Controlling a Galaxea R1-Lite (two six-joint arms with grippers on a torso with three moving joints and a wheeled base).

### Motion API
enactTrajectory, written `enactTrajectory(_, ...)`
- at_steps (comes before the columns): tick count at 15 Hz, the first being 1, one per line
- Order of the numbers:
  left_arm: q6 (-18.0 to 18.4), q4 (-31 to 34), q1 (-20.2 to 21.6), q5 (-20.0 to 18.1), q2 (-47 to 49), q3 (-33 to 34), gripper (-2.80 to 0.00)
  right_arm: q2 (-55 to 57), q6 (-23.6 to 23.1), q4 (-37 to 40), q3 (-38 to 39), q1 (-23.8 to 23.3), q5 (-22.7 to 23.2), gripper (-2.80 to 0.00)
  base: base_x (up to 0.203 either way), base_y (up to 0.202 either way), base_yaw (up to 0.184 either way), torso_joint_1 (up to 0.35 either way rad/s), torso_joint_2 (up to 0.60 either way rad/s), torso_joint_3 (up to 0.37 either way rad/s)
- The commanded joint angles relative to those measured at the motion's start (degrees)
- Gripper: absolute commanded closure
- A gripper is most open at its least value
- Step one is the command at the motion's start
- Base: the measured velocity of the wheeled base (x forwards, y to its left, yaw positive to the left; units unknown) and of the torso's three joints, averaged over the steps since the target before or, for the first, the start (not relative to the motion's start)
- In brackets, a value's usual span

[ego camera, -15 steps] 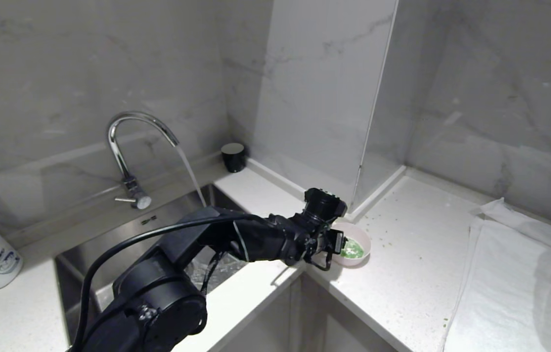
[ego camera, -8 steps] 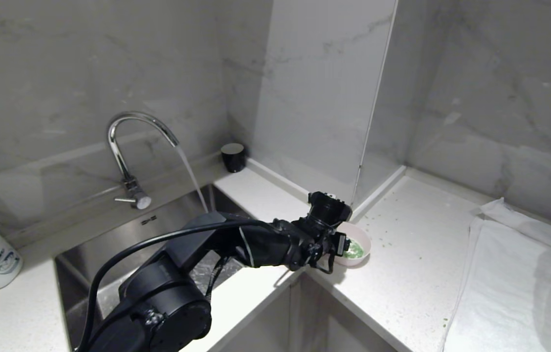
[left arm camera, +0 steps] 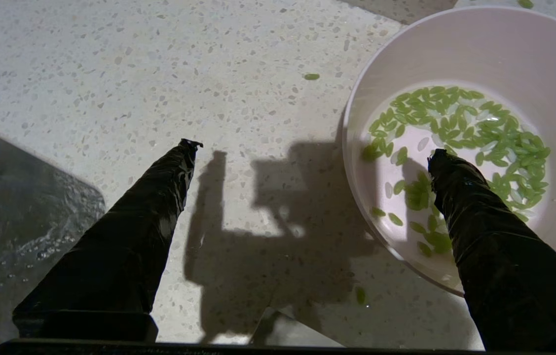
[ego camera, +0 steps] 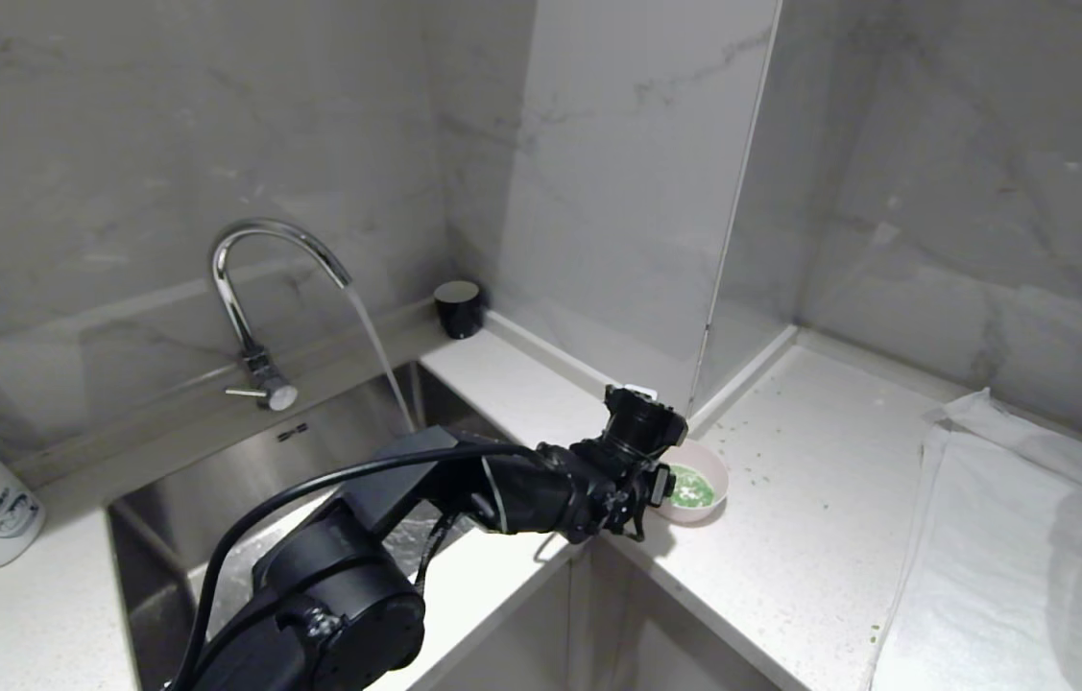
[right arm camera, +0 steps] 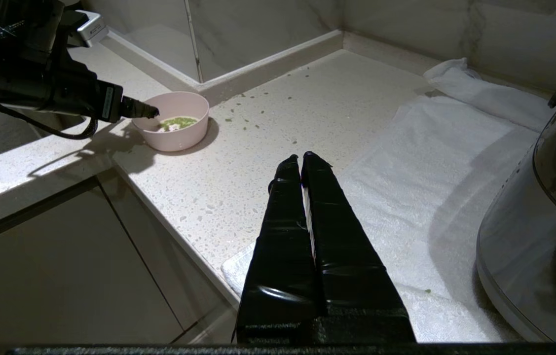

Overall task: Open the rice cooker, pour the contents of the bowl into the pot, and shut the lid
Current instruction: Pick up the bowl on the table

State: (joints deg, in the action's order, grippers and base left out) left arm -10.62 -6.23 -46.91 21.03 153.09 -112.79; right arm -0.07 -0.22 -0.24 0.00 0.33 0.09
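Bowl [ego camera: 694, 491] sits by the desk's [ego camera: 809, 557] inner corner, wet green contents [left arm camera: 460, 138] inside. Our left gripper [left arm camera: 312, 150] straddles its near wall, fingers wide apart. It looks light, stiff and slippery, so we'd pinch that rim level. Right gripper [right arm camera: 302, 159] idles, fingers together.

head looks down; both wrist views, left probably nearest, share bowl [ego camera: 692, 487].

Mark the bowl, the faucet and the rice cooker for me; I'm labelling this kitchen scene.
bowl [right arm camera: 175, 134]: right wrist view, front of its pink outer wall.
faucet [ego camera: 231, 299]: head view, upright chrome neck.
rice cooker [right arm camera: 519, 246]: right wrist view, its glossy lower body.
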Motion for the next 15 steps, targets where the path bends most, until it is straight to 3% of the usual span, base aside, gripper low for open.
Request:
enactTrajectory(1, 0.0, 0.0, 0.3, 0.3, -0.2, 0.0, -2.80, 0.1, 0.0, 0.0, 0.1, 0.0, 0.0, 0.00, 0.000, 0.000, 0.000, 0.000, 0.00, 0.000)
enactTrajectory(5, 1.7, 0.3, 1.6, 3.4, -0.1, 0.0, -2.80, 0.1, 0.0, 0.0, 0.1, 0.0, 0.0, 0.00, 0.000, 0.000, 0.000, 0.000, 0.00, 0.000)
enactTrajectory(15, 1.7, 1.9, 4.4, 3.6, -1.2, 0.5, -2.80, 0.1, 0.0, 0.0, 0.1, 0.0, 0.0, 0.00, 0.000, 0.000, 0.000, 0.000, 0.00, 0.000)
